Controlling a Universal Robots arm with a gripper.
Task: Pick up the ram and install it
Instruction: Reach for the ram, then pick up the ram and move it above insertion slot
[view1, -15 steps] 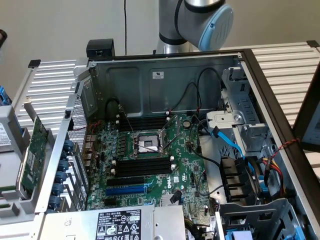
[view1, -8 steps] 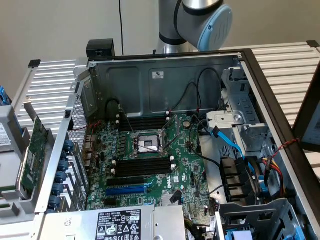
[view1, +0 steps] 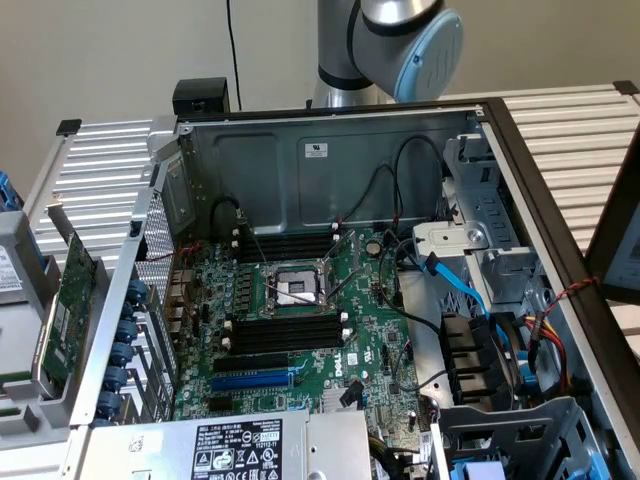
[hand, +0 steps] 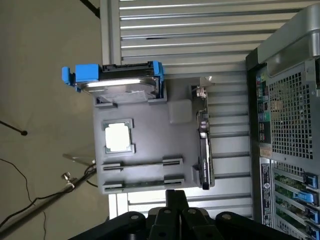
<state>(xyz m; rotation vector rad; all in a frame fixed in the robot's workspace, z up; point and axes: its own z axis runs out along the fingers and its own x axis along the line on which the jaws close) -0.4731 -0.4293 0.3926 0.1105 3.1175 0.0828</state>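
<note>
The claw (hand: 175, 196) is closed, its black fingertips pressed together with nothing between them. It hangs over the near edge of a grey parts tray (hand: 150, 130) that lies on the slatted metal tabletop (hand: 190, 30).

The ram (hand: 144, 183) appears as a thin stick seen edge-on, standing in the tray holder closest to the claw's tips; any label on it cannot be read. A second, similar thin holder (hand: 142, 162) lies just beyond it. Farther from the claw sit a square silver processor (hand: 118, 137) in its own pocket and, at the tray's far end, a hard drive (hand: 122, 84) in a blue carrier. A dark expansion card (hand: 204, 160) stands on edge along the side of the tray.

Beside the tray is the open computer case (hand: 285, 100), whose perforated rear panel bears small port markings too fine to read.

In the exterior view the arm (view1: 400, 45) rises behind the case. Inside it, the motherboard (view1: 300, 350) shows black memory slots (view1: 285, 330) with white end clips on both sides of the processor socket. A white label (view1: 318, 150) on the case's back wall and the power supply label (view1: 235, 450), crowded with certification marks, are both too small to read.
</note>
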